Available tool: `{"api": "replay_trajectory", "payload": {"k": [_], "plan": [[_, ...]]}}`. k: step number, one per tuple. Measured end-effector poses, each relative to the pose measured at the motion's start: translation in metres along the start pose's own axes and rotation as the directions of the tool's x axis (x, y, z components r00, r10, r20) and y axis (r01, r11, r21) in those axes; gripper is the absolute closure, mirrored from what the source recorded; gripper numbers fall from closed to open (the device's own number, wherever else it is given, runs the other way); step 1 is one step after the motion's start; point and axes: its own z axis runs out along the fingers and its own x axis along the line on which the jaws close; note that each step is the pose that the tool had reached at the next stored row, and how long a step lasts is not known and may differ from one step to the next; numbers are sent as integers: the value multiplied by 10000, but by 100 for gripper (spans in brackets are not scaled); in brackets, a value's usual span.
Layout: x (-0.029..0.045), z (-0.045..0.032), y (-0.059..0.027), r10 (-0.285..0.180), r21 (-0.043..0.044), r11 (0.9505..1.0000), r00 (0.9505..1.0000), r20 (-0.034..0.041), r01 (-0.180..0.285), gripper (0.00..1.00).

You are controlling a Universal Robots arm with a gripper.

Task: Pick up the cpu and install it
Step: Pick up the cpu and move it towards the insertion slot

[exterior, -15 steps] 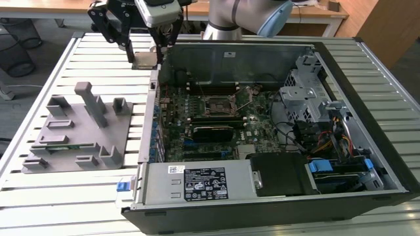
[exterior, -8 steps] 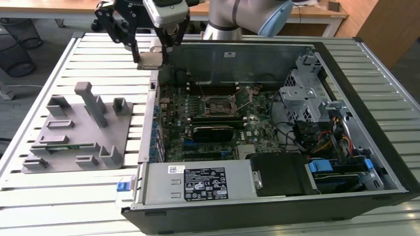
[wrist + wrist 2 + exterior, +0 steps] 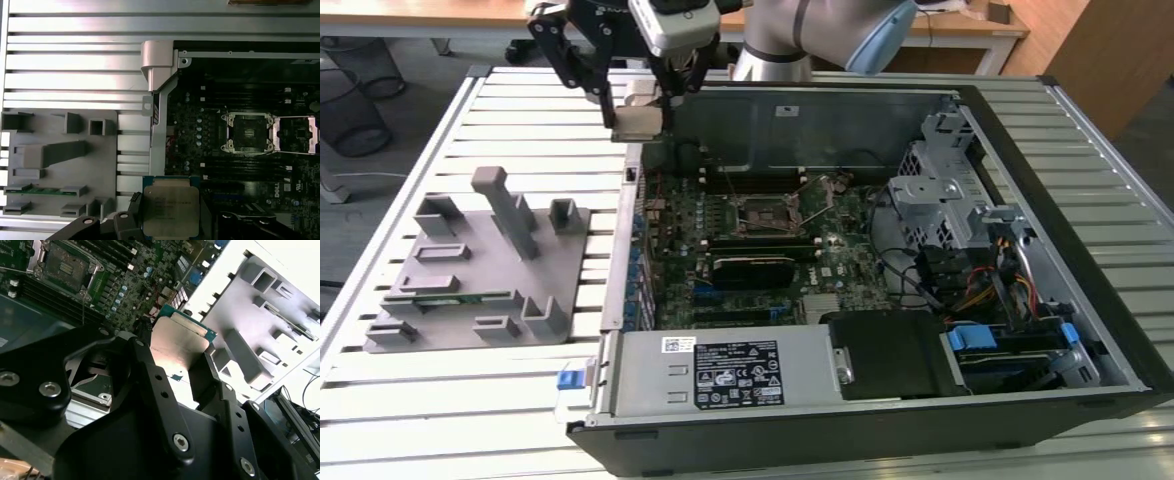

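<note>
Slatted metal worktop [image 3: 494, 130], open computer case [image 3: 1067, 130] laid on it. End effector [image 3: 640, 112] is closed on the cpu [image 3: 636, 123], which is held aloft over the case wall, near the grey fixture tray [image 3: 480, 270]. The carry step is judged in hand. The open socket [image 3: 765, 213] lies well apart, so square alignment is called for. Pad contact is partly hidden.

- The exterior view looks down at a slant from high up. It is wide enough to take in the whole open computer case [image 3: 854, 120] and the grey tray [image 3: 467, 270] on the slatted table [image 3: 520, 140] at the exterior view's left.
- The first wrist view faces straight down from well above, spanning the tray and the processor socket [image 3: 248, 132].
- The second wrist view sits close behind the gripper [image 3: 175, 365], looking obliquely past the chip [image 3: 177, 337] it holds.
- All three views share the tray, socket and chip.
</note>
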Motion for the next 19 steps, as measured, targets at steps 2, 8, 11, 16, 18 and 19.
{"api": "replay_trajectory", "payload": {"k": [2, 8, 11, 16, 18, 19], "plan": [[-24, 0, 0, 0, -1, 10000, 10000, 0, 0, 46], [-99, -1, -1, -1, 0, 10000, 10000, 0, 1, 46], [-137, -2, -2, 0, 0, 10000, 10000, 0, 0, 46], [-208, -4, -2, 0, 0, 10000, 10000, 0, 0, 46], [-238, -5, -1, -1, 0, 10000, 10000, 0, 1, 46], [-253, -6, 0, -1, -1, 10000, 10000, 0, 1, 46]]}}
